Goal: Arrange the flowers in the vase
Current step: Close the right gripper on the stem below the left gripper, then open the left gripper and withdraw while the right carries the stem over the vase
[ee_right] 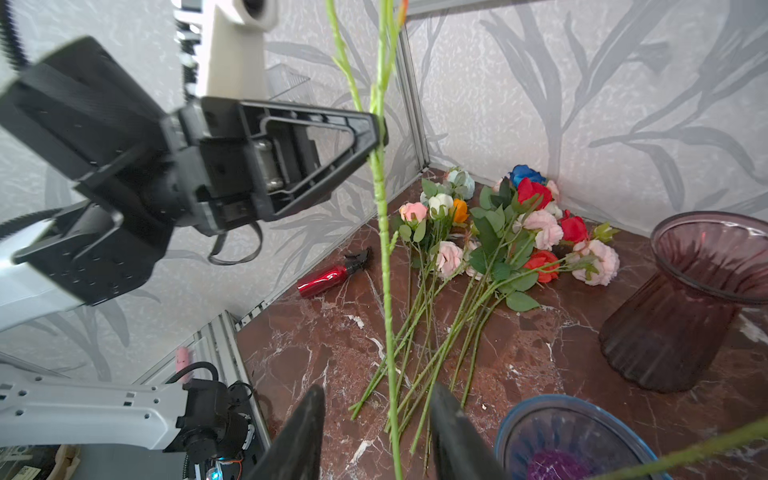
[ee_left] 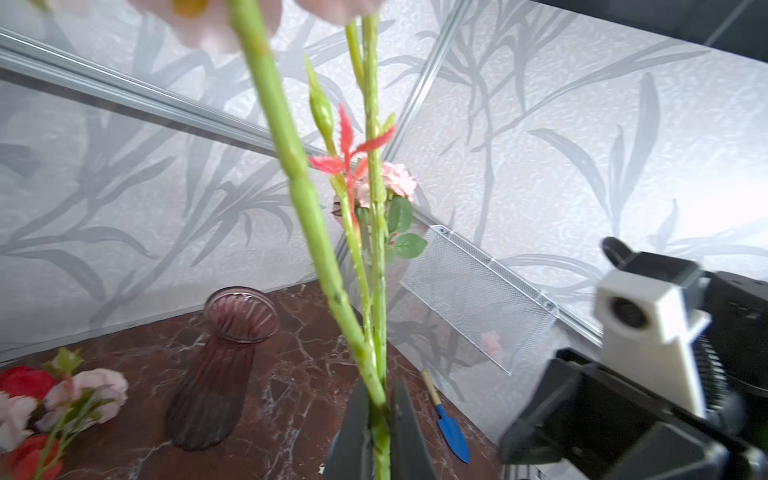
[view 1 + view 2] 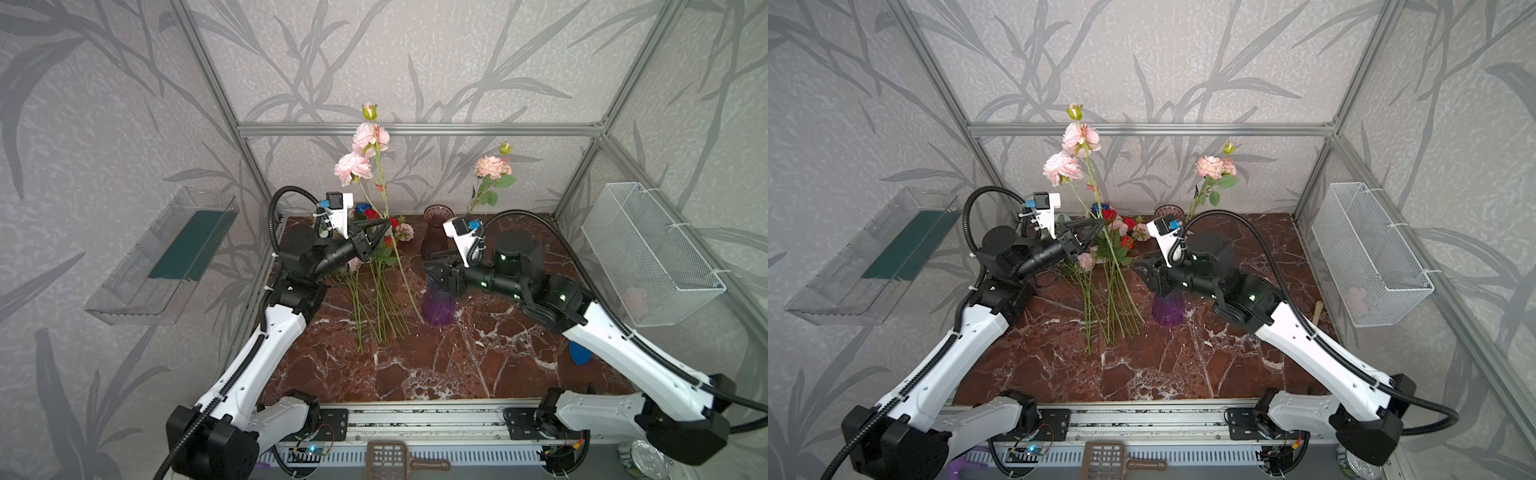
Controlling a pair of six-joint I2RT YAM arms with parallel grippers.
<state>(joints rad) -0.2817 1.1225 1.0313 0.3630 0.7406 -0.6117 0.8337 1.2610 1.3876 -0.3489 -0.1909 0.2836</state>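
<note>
Flowers [image 1: 503,249]: lie heaped beside ribbed purple glass vase [image 3: 436,305], ruffled blooms, thin green stems. One knobbly stem [image 2: 309,216] upright, pinched in left gripper [image 3: 389,224]. Right gripper [image 1: 376,392] over vase, jaws spread.

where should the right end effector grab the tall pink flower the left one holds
Take the tall pink flower on its bare lower stem, below the left end effector. The stem hangs near upright and thin there, so the open right end effector should come level from the right, jaws either side.
</note>
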